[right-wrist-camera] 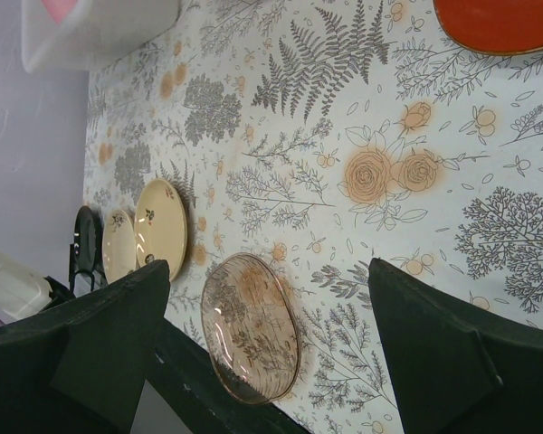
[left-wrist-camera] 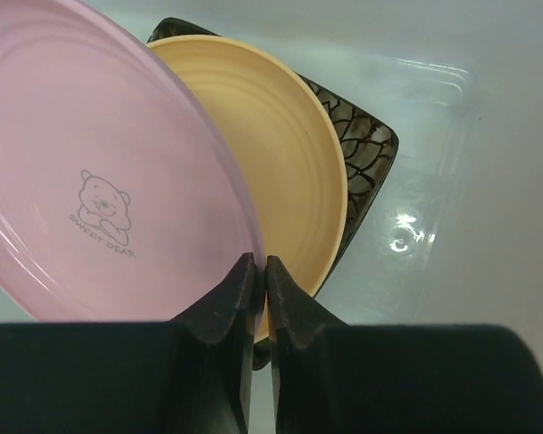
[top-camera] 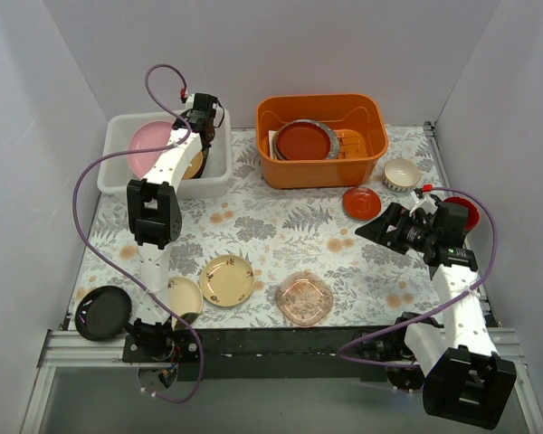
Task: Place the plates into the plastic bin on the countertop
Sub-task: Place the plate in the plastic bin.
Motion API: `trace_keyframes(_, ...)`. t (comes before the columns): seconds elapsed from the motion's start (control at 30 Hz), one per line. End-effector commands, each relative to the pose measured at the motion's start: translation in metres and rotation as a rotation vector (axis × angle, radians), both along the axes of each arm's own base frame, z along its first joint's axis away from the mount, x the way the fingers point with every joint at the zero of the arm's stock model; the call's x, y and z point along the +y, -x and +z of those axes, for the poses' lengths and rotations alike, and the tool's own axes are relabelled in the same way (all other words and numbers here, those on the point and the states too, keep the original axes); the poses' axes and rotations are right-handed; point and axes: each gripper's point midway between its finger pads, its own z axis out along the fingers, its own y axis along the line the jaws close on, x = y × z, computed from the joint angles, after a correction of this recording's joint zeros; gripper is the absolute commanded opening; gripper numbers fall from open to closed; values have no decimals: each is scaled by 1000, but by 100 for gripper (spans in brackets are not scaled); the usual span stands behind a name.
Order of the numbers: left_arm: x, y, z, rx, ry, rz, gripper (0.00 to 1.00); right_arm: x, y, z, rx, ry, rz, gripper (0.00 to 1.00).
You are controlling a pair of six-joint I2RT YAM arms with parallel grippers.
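My left gripper [left-wrist-camera: 261, 259] hangs inside the white plastic bin [top-camera: 118, 177], shut on the rim of a tilted pink plate [left-wrist-camera: 100, 172]. Under it in the bin lie a cream round plate [left-wrist-camera: 290, 154] and a black square patterned plate [left-wrist-camera: 366, 154]. On the countertop [top-camera: 253, 217] rest a gold-cream plate [top-camera: 227, 279], a smaller cream plate [top-camera: 183, 296], a clear pink glass plate [top-camera: 304, 298] and a small red plate [top-camera: 361, 202]. A black plate [top-camera: 103, 313] sits at the front left corner. My right gripper [top-camera: 377, 223] hovers open at the right, nothing between its fingers; the glass plate [right-wrist-camera: 251, 327] lies beyond them.
An orange tub [top-camera: 321, 140] holding a red plate and other dishes stands at the back middle. A small cream bowl [top-camera: 402, 174] sits right of it. A red dish [top-camera: 463, 215] shows behind my right wrist. White walls close in on three sides.
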Motion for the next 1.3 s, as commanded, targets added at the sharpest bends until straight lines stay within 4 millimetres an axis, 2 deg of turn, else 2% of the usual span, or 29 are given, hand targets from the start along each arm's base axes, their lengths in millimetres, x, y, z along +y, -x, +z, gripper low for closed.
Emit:
trace_keyframes(0.0,-3,-13,20,-71,27,-6,0,-2,-3,0,-25,16,4,98)
trace_keyframes(0.23,-12,-15,18,-70,61,-39,4,-2,-2,-1,-18,11,1,98)
trace_keyframes(0.33,-12,-16,16,-66,60,-41,13,-2,-1,-1,-19,16,2,98)
trace_keyframes(0.37,-14,-16,14,-65,62,-47,21,-2,-2,0,-21,16,2,98)
trace_keyframes(0.47,-15,-16,11,-54,66,-57,34,-2,-1,-1,-18,15,0,98)
trace_keyframes(0.67,-13,-14,8,-45,56,-48,42,-2,0,0,-22,17,2,98)
trace_keyframes(0.8,-13,-12,13,-48,61,-47,57,-2,0,-1,-21,15,2,98)
trace_keyframes(0.83,-13,-11,18,-55,67,-50,62,-1,1,0,-25,16,4,98)
trace_keyframes(0.93,-14,-8,27,-68,80,-52,70,-1,1,2,-28,15,4,98)
trace_keyframes(1.13,-35,8,70,-120,193,-139,78,0,3,5,-40,12,6,98)
trace_keyframes(1.17,-37,13,88,-153,213,-147,82,0,3,7,-44,12,7,98)
trace_keyframes(1.27,-44,24,102,-169,261,-185,89,0,3,10,-52,11,10,98)
